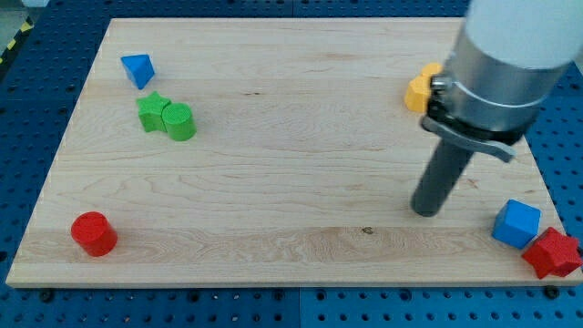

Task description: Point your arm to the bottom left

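My tip (425,210) rests on the wooden board (291,146) at the view's right, below the middle. A blue cube (516,223) lies to its right, with a red star-like block (552,252) just beyond at the bottom right corner. A yellow block (420,89) sits above the tip, partly hidden by the arm's body. A red cylinder (94,233) stands far off at the bottom left.
A blue triangular block (138,69) lies at the top left. Below it a green star (153,112) touches a green cylinder (179,121). The board's edges border a blue perforated surface.
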Controlling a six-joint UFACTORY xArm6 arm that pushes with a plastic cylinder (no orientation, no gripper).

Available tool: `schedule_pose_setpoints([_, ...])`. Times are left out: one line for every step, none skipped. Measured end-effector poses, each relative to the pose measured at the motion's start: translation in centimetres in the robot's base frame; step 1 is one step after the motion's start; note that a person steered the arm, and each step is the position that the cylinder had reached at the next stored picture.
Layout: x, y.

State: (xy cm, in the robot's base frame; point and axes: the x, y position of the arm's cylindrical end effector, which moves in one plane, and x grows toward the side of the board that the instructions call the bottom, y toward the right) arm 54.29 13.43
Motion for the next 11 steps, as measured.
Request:
schedule_pose_setpoints([0.0, -4.9])
schedule_pose_setpoints([0.0, -10.6])
schedule_pose_setpoints([0.0, -16.9])
schedule_pose_setpoints([0.0, -22.6])
schedule_pose_setpoints([0.0, -26.5])
schedule_pose_setpoints([0.0, -30.3])
schedule_pose_setpoints([-0.2, -34.5])
schedule_pose_setpoints([-1.1, -37.9])
schedule_pose_setpoints([-1.1, -41.4])
schedule_pose_setpoints([0.2, -43.3])
schedule_pose_setpoints([2.7, -43.3])
